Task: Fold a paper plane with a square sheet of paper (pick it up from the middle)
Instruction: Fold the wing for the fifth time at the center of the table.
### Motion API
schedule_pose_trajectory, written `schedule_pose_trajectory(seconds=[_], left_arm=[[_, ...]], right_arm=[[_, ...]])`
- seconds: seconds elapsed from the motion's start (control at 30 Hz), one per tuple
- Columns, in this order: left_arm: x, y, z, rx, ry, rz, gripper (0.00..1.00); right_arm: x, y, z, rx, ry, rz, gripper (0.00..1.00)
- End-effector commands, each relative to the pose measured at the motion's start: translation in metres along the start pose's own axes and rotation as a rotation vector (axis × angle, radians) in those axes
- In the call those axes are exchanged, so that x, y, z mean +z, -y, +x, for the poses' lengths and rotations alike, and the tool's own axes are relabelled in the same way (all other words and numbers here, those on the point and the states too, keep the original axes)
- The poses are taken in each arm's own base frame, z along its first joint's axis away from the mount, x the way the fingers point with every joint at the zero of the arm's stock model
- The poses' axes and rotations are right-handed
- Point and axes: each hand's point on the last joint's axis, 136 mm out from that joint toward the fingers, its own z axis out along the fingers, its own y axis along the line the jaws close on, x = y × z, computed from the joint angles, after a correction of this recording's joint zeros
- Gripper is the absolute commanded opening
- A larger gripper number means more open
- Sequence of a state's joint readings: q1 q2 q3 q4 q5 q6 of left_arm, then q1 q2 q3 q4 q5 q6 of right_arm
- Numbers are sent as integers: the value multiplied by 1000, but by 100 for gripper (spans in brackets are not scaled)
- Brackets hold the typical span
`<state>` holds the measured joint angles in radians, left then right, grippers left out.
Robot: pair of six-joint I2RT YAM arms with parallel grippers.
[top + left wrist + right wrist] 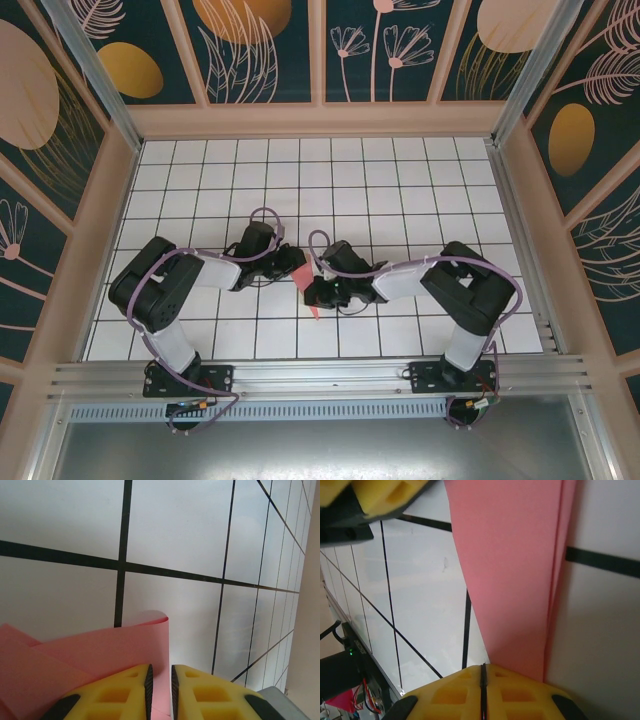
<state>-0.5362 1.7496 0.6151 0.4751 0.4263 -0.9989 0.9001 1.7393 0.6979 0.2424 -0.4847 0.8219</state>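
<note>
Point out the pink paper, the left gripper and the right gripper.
pink paper (515, 570): right wrist view, on its flat face beside the fold.
left gripper (160, 672): left wrist view, midway between the yellow fingertips.
right gripper (482, 669): right wrist view, on the seam where its fingertips meet.

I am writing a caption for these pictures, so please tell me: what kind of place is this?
Probably a robot test cell, not a home: a left arm and a right arm bolted by an aluminium rail, a white gridded table, and decorated panel walls around it.
</note>
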Motion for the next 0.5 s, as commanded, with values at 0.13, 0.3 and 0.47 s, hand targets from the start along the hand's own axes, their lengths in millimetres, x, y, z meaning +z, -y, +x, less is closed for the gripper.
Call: schedule_pose_trajectory(seconds=[0.13, 0.3, 0.47], left_arm=[[5, -43, 14, -50, -16, -140, 20], [6, -44, 14, -51, -21, -146, 20], [5, -45, 15, -45, -25, -147, 20]], right_arm=[[-16, 14, 49, 2, -111, -12, 14], [-24, 24, 66, 3, -138, 3, 14], [-37, 19, 56, -29, -82, 37, 14]])
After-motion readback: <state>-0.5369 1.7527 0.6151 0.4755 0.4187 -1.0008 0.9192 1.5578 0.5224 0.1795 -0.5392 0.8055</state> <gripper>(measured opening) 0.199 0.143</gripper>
